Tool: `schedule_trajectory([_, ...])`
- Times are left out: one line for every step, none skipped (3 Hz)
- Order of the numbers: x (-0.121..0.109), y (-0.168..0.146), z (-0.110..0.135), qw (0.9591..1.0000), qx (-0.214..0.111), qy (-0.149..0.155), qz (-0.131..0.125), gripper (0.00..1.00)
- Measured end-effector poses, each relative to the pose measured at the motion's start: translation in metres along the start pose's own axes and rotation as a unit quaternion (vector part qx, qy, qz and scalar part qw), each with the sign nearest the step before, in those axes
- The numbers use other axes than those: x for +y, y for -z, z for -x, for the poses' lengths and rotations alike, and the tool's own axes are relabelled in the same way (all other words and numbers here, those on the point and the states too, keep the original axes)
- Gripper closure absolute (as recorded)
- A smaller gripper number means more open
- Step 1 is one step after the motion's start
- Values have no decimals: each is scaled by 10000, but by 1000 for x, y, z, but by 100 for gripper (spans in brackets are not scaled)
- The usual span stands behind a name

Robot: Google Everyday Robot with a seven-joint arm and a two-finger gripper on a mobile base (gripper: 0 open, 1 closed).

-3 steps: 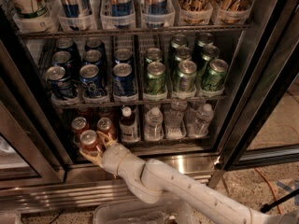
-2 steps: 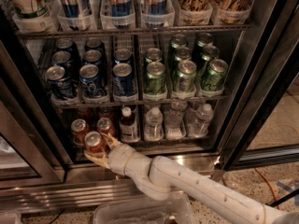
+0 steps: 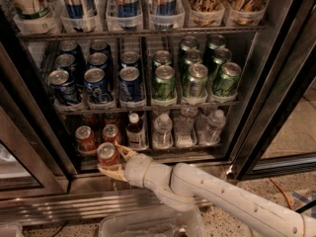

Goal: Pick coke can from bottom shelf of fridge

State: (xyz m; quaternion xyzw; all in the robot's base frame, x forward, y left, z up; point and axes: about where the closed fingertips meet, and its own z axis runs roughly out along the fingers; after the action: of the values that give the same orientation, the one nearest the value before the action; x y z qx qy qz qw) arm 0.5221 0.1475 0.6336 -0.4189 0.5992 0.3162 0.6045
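Note:
The fridge stands open with wire racks of drinks. On the bottom shelf red coke cans remain at the left beside small clear bottles. My gripper is at the shelf's front left edge, shut on a red coke can with a silver top. Its cream fingers clasp the can's sides. The can is just out in front of the shelf's row. The white arm reaches in from the lower right.
The rack above holds dark blue cans at left and green cans at right. The glass door stands open at right. A steel sill runs below, and a clear plastic bin sits at the bottom.
The gripper has drawn back from the shelf with the red can in it, moving outward and slightly right. The arm has shifted with it.

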Motion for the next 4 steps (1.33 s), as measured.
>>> schedule_trajectory([8,15,3,9999,113,20,5,100])
schedule_trajectory([21,32,8,9997,230,24,-38,100])
schedule_trajectory([38,53,16,9996,275,9,-50,100])
schedule_trajectory([54,71,23,9994,354,-9,4,100])
